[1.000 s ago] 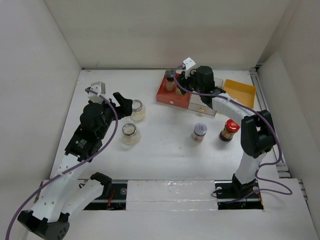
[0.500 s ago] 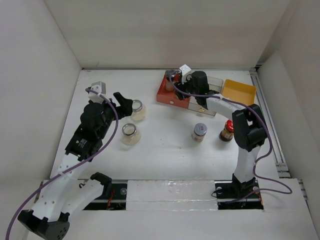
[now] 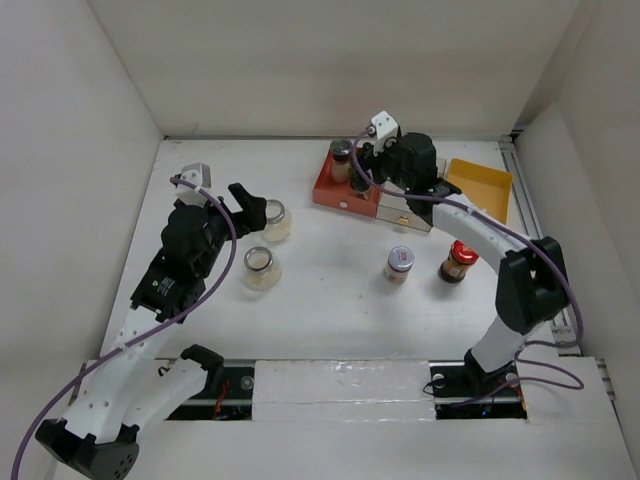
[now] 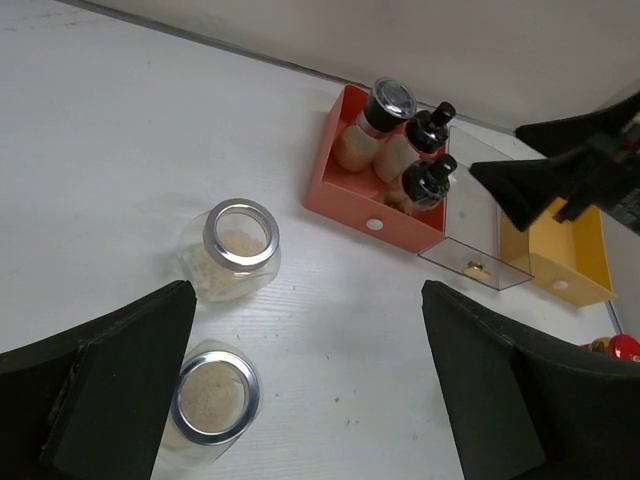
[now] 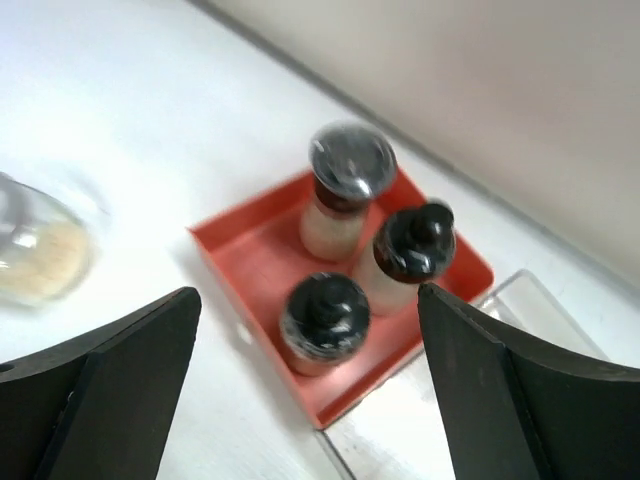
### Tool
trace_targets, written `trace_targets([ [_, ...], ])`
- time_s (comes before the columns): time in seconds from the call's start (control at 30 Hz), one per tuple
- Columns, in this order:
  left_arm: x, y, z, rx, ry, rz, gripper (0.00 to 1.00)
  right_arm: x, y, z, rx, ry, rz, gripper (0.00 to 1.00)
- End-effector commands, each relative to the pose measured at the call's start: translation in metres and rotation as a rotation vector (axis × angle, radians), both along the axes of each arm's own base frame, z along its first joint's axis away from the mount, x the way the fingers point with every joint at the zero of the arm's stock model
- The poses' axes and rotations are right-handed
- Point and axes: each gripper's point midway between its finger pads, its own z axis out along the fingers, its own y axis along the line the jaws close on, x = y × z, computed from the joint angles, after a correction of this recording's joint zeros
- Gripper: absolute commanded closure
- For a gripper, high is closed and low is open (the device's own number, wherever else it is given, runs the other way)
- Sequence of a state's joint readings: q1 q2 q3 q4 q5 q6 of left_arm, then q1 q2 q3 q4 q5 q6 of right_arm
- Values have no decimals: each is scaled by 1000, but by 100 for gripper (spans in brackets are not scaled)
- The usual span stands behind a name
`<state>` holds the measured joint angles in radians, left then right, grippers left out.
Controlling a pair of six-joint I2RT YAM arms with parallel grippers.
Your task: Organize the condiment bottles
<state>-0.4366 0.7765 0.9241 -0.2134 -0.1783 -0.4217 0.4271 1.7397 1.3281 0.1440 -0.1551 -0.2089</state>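
A grey-lidded shaker [image 5: 350,190] and two black-capped shakers [image 5: 325,320] [image 5: 415,250] stand upright in the red tray [image 5: 240,250] — below the right gripper [image 5: 308,295], jaws spread wide, gripping nothing. Two glass jars [image 4: 240,240] [image 4: 212,397] stand on the table [image 3: 330,300] just ahead of the left gripper [image 4: 308,290] — likewise wide, empty.

red-capped bottle [image 4: 622,346]: cut by right edge of left wrist view | glass jar [image 5: 35,250]: blurred, cut by left edge of right wrist view
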Motion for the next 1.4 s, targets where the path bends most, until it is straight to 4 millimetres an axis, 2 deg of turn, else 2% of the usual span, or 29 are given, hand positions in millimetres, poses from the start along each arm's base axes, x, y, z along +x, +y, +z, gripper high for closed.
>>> trace_targets([
  [0.0,1,10,13,-25,-47,54,7,-38,31,58,60,-135,113,5],
  [0.03,0,17,17,-39,-60,95,7,-57,55,56,67,-135,181,5],
  [0.07,-2,22,18,-44,-61,120,7,-73,68,43,64,-115,232,5],
  [0.1,-2,26,15,-44,-52,144,7,-87,84,39,69,-108,291,5],
  [0.13,-3,36,19,-53,-68,193,7,-117,115,36,78,-101,394,5],
  [0.23,-7,45,19,-71,-72,240,7,-163,159,12,69,-48,554,4],
  [0.27,-9,47,22,-74,-81,250,7,-190,181,6,61,-41,632,4],
  [0.37,-9,47,22,-83,-81,251,7,-220,212,-15,27,-13,719,0],
  [0.4,-9,47,22,-83,-81,251,7,-219,217,-13,29,-10,731,0],
  [0.43,-9,46,22,-84,-80,243,7,-223,226,-31,10,25,754,0],
  [0.5,-9,44,22,-86,-78,232,7,-220,233,-34,11,30,763,0],
  [0.53,-9,44,22,-86,-78,232,7,-216,238,-49,-4,52,763,0],
  [0.6,-9,42,22,-78,-78,220,7,-217,247,-59,-11,78,769,0],
  [0.63,-10,40,22,-80,-77,211,7,-213,253,-57,-5,69,769,0],
  [0.67,-10,40,22,-80,-77,211,7,-212,257,-74,-22,101,779,0],
  [0.77,-8,38,19,-76,-68,202,7,-205,268,-83,-26,106,778,0],
  [0.87,-8,37,19,-69,-68,191,7,-196,275,-81,-23,91,760,0],
  [0.9,-8,37,19,-69,-68,191,7,-194,277,-86,-27,97,760,0],
  [0.93,-9,35,19,-70,-67,182,7,-195,279,-82,-19,91,770,0],
  [0.97,-9,35,19,-70,-67,182,7,-195,279,-90,-28,104,770,0],
  [1.17,-8,33,21,-76,-75,173,7,-196,289,-83,7,86,803,0],
  [1.3,-7,31,18,-64,-67,161,7,-197,291,-85,15,81,815,11],
  [1.33,-7,31,18,-64,-67,161,7,-199,292,-91,17,99,822,20],
  [1.37,-7,31,18,-64,-67,161,7,-198,293,-88,30,96,820,22],
])
